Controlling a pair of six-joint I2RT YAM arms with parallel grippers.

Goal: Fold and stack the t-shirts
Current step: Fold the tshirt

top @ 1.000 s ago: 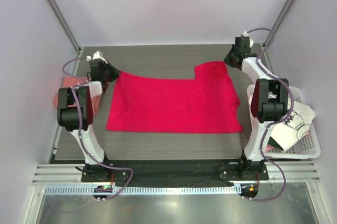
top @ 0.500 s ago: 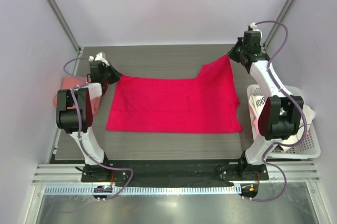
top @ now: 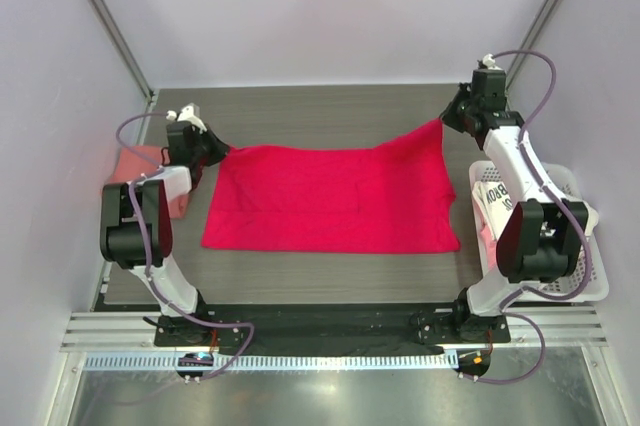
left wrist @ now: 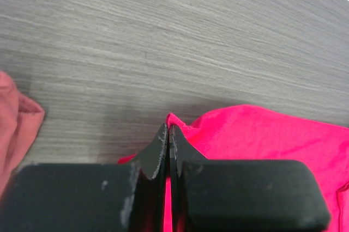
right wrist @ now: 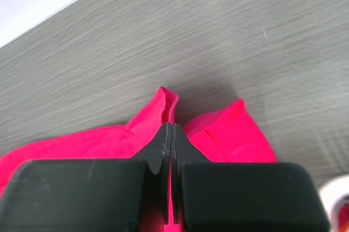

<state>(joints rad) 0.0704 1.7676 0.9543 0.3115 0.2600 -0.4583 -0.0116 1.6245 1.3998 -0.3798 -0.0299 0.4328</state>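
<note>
While the left hand point(top: 220, 149) and right hand point(top: 447, 122) each pinch a far corner of the red shirt point(top: 330, 201), spread nearly flat on the table point(top: 300, 111), I'd say folding's barely begun, with the pink shirt point(top: 140, 160) by the left edge and the white shirt point(top: 491, 195) in the basket point(top: 596, 284) both waiting.

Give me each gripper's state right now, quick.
Left gripper: shut on the crimson t-shirt, far left corner.
Right gripper: shut on the crimson t-shirt, far right corner.
</note>
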